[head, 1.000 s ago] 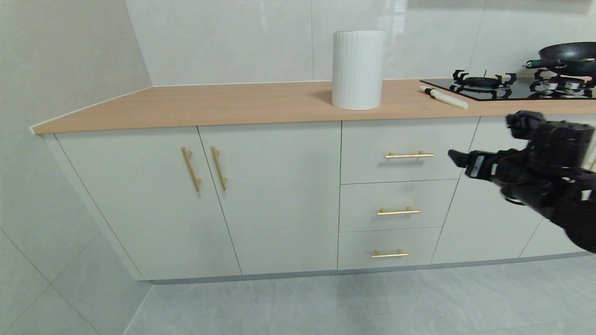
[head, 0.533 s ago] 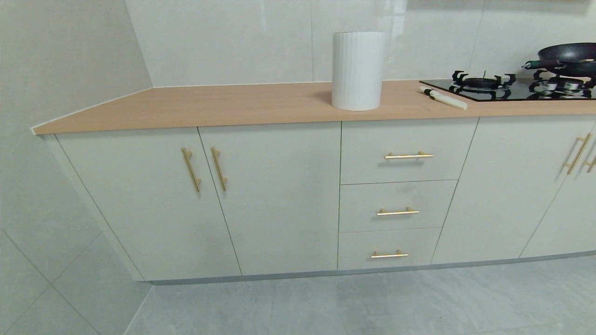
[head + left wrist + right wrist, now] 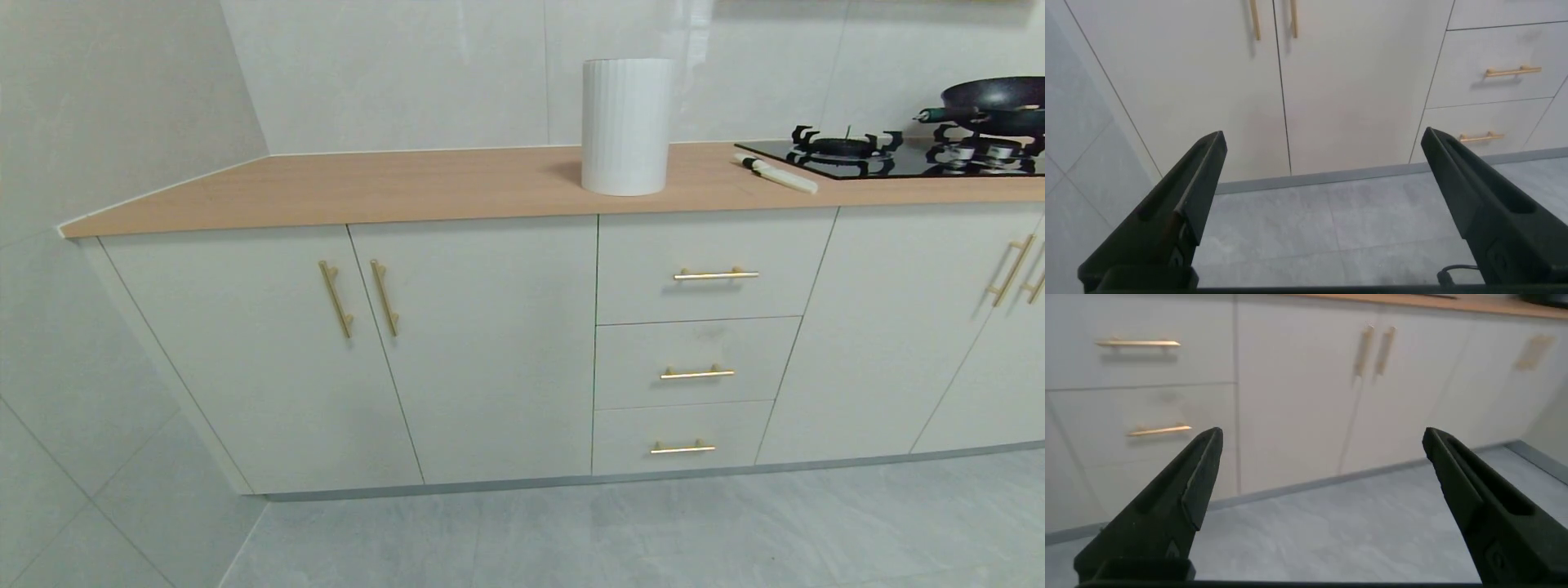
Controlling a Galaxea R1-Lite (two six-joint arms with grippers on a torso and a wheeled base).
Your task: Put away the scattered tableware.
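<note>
A: Right, where does the tableware sit?

B: One pale knife (image 3: 775, 173) on the bench (image 3: 367, 184), right of the white ribbed canister (image 3: 626, 126), just beside the near left corner of the hob (image 3: 898, 159). A dark pan (image 3: 996, 94) stands on the far burner.

A: Its long axis?

B: Slanted. It runs from back-left to front-right, with a small dark mark at the back end. I cannot tell which end is the handle.

A: And the fingers?

B: Left fingers (image 3: 1184, 204) are spread wide and hold nothing; they are low, facing the double cabinet doors (image 3: 1274, 82) and the floor (image 3: 1315, 220). Right fingers (image 3: 1176, 498) are spread the same and hold nothing, low before the drawers (image 3: 1139, 345).

A: So which way to the knife?

B: Up from both, and to the robot's right of the left fingers only. It lies on the bench top, well above where the fingers point. My judgement: the right arm is nearer, and it should rise, then turn to close across that slant.
</note>
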